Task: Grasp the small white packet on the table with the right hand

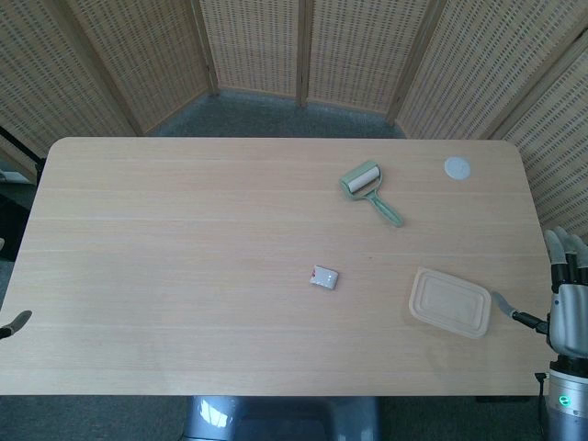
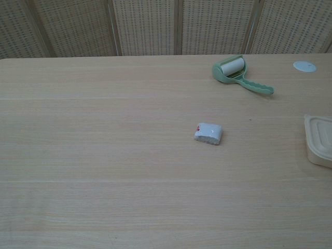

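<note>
The small white packet [image 1: 324, 277] lies flat on the wooden table [image 1: 184, 276], a little right of the middle and toward the near half. It has a small red mark on its left end, seen most clearly in the chest view [image 2: 208, 134]. Nothing touches it.

The right hand [image 1: 570, 294] shows only in the head view, at the far right edge of the picture, just beyond the right edge of the table. Its fingers [image 1: 557, 246] point up and stand apart, and it holds nothing. It is well apart from the packet. Between the two, near the right edge of the table, sits a beige lidded container [image 1: 449, 302], which the chest view cuts off at its right border [image 2: 319, 140].

The left hand [image 1: 15, 323] is barely visible: only a dark tip shows at the left border of the head view, beside the near left part of the table. Whether it is released or clenched cannot be told.

Farther back on the right half of the table lies a green lint roller [image 1: 368, 189] with its handle pointing near and right. A small round white disc [image 1: 457, 167] lies near the far right corner, well apart from the roller.
</note>
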You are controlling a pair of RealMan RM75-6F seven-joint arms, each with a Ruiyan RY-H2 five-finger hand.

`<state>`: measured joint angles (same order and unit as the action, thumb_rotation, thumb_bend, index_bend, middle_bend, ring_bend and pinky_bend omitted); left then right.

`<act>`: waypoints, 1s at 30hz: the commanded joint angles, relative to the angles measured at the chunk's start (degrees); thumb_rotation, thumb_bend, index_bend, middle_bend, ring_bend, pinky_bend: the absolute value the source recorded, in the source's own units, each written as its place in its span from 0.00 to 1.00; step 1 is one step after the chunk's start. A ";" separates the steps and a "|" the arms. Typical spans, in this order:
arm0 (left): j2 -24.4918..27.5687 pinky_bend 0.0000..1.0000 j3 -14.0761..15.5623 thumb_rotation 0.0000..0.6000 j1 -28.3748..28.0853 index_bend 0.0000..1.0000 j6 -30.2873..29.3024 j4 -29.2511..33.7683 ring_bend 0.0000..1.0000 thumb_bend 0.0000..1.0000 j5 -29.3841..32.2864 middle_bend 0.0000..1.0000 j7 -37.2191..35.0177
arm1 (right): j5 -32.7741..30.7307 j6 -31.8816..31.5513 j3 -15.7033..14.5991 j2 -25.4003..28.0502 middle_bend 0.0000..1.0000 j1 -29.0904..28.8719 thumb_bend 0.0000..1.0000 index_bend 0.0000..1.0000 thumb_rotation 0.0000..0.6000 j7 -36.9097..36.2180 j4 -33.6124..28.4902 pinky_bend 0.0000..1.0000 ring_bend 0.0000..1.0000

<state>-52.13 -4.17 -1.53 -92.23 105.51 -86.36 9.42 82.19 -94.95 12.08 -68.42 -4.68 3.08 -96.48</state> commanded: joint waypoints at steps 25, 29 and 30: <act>0.59 0.00 -0.44 1.00 -0.31 0.00 0.90 0.96 0.00 0.00 0.92 0.00 -2.26 | -12.51 27.67 -1.96 -2.32 0.00 -15.18 0.00 0.00 0.80 24.57 -15.12 0.00 0.00; 0.76 0.00 -0.60 1.00 -0.38 0.00 0.96 0.89 0.00 0.00 1.09 0.00 -2.85 | -18.77 30.13 -1.66 -5.93 0.00 -19.20 0.00 0.00 0.79 31.81 -17.69 0.00 0.00; 0.81 0.00 -0.61 1.00 -0.38 0.00 0.95 0.92 0.00 0.00 1.07 0.00 -2.97 | -20.07 30.27 -1.59 -7.01 0.00 -20.08 0.00 0.00 0.80 33.41 -17.99 0.00 0.00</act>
<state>-51.36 -4.76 -1.90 -91.28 106.41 -85.28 6.51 65.79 -66.37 10.35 -72.58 -21.89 32.45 -112.56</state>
